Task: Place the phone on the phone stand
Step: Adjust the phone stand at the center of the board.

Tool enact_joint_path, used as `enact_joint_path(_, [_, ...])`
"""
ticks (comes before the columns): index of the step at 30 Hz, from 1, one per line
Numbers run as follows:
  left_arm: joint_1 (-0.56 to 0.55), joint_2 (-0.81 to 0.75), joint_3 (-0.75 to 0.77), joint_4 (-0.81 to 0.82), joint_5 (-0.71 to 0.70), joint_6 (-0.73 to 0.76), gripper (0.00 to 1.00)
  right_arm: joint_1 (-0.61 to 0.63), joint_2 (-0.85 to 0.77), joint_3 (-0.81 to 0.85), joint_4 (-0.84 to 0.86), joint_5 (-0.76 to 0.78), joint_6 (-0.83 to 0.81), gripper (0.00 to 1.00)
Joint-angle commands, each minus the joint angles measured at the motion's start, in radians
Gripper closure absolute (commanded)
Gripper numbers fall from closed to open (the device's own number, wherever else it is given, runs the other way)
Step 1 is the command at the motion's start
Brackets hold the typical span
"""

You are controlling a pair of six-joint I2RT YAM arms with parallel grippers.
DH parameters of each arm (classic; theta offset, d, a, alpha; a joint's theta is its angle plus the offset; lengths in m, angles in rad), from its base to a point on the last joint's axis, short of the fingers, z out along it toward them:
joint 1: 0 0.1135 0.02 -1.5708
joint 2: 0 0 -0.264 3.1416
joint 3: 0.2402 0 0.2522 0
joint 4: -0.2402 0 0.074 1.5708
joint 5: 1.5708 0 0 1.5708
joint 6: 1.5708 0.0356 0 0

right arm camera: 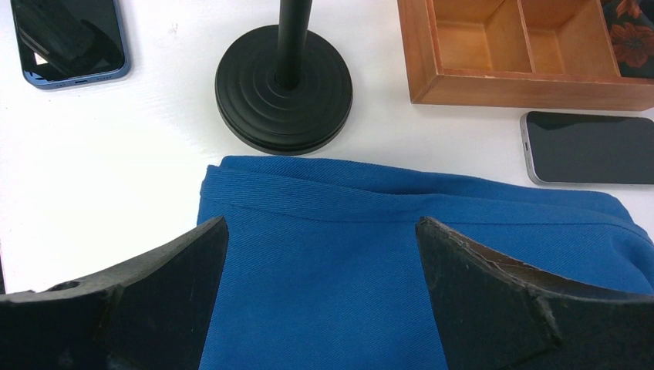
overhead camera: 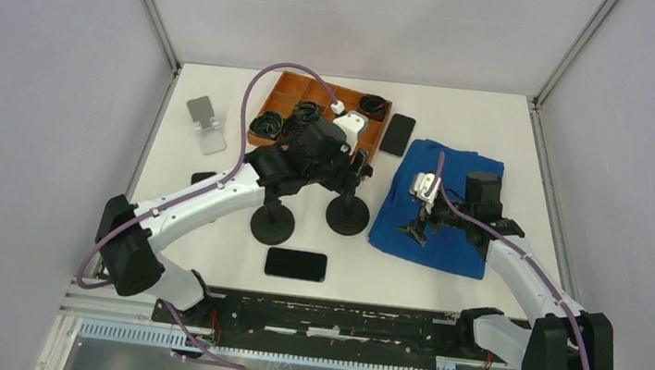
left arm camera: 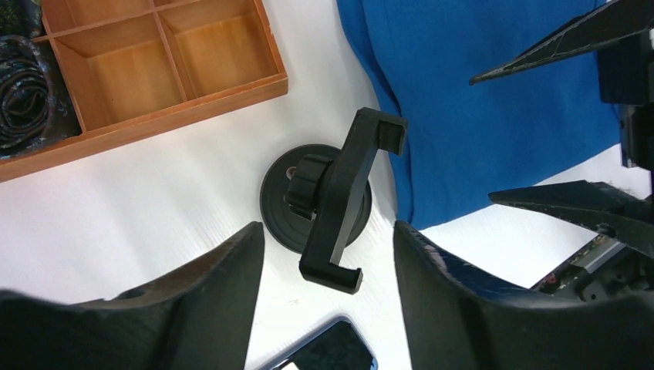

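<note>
A black phone stand (left arm camera: 339,202) with a clamp head on a round base stands on the white table, just ahead of my open, empty left gripper (left arm camera: 328,240). From above this stand (overhead camera: 347,213) sits under the left gripper (overhead camera: 358,166). A dark phone (overhead camera: 296,263) lies flat near the front edge, and its corner shows in the left wrist view (left arm camera: 330,351). My right gripper (right arm camera: 322,231) is open and empty over a blue cloth (right arm camera: 401,254), to the right of the stand (right arm camera: 284,89). In the top view the right gripper (overhead camera: 418,225) hovers above the cloth (overhead camera: 449,227).
A second black round-base stand (overhead camera: 273,223) stands left of the first. A wooden divided tray (overhead camera: 289,97) holding dark coiled items sits at the back. A second phone (overhead camera: 397,134) lies beside it. A silver phone stand (overhead camera: 205,125) is at the back left.
</note>
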Motion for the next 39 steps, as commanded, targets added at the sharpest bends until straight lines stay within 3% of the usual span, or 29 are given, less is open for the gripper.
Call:
enact_joint_path(1, [0.004,-0.103,0.010,0.034,-0.006,0.054,0.26,-0.005,0.009,0.024,0.003,0.002,-0.007,0.02])
enact_joint_path(3, [0.004,-0.145,0.007,0.045,-0.013,0.067,0.24,-0.010,0.007,0.028,0.000,0.002,-0.007,0.02])
enact_joint_path(10, [0.006,-0.289,-0.034,0.154,-0.079,0.186,0.00,-0.025,0.013,0.072,-0.014,0.031,0.009,0.02])
enact_joint_path(14, [0.021,-0.311,-0.072,0.227,-0.137,0.263,0.00,-0.023,0.075,0.183,-0.053,0.053,0.052,0.02])
enact_joint_path(22, [0.027,-0.313,-0.169,0.277,-0.228,0.367,0.00,-0.011,0.319,0.500,-0.095,0.158,0.298,0.02])
enact_joint_path(31, [0.027,-0.391,-0.219,0.286,-0.292,0.388,0.00,0.031,0.614,0.833,-0.133,0.471,0.610,0.02])
enact_joint_path(39, [0.027,-0.407,-0.230,0.295,-0.315,0.396,0.00,0.085,0.763,0.951,-0.156,0.760,0.868,0.02])
